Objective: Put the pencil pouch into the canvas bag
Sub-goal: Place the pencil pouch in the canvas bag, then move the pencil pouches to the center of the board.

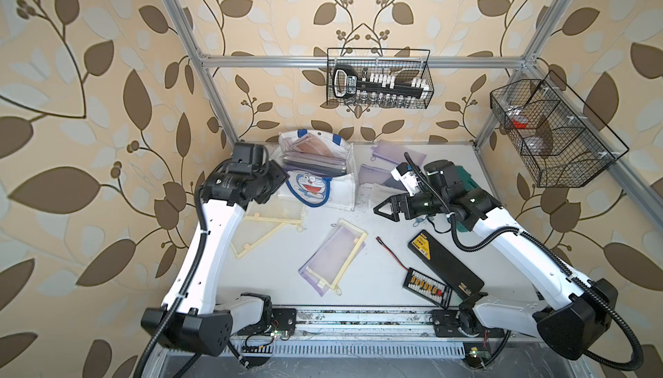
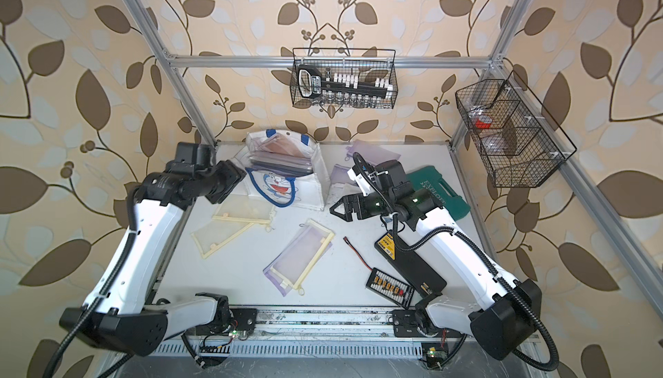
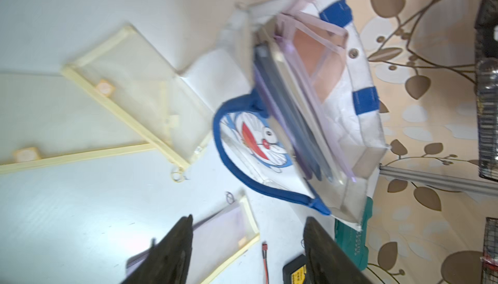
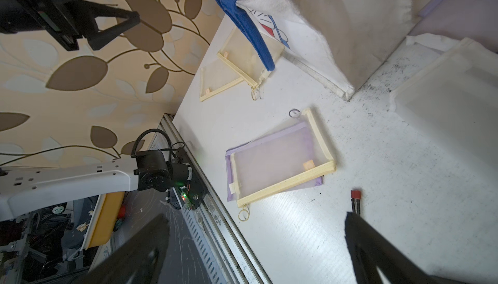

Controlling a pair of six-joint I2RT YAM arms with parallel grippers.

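The canvas bag (image 1: 341, 191) stands near the table's (image 1: 373, 286) far edge toward its left corner, mouth up, so pouches can drop straight in; a stack of pouches (image 1: 315, 166) sits inside. My left gripper (image 3: 249, 218) hangs just beside the bag, fingers spread with nothing between them, which I read as a finished drop. My right gripper (image 4: 254, 215) hovers wide apart and empty near the middle, where a yellow-edged pencil pouch (image 1: 333, 254) lies flat on a purple pouch (image 1: 311, 277), probably next.
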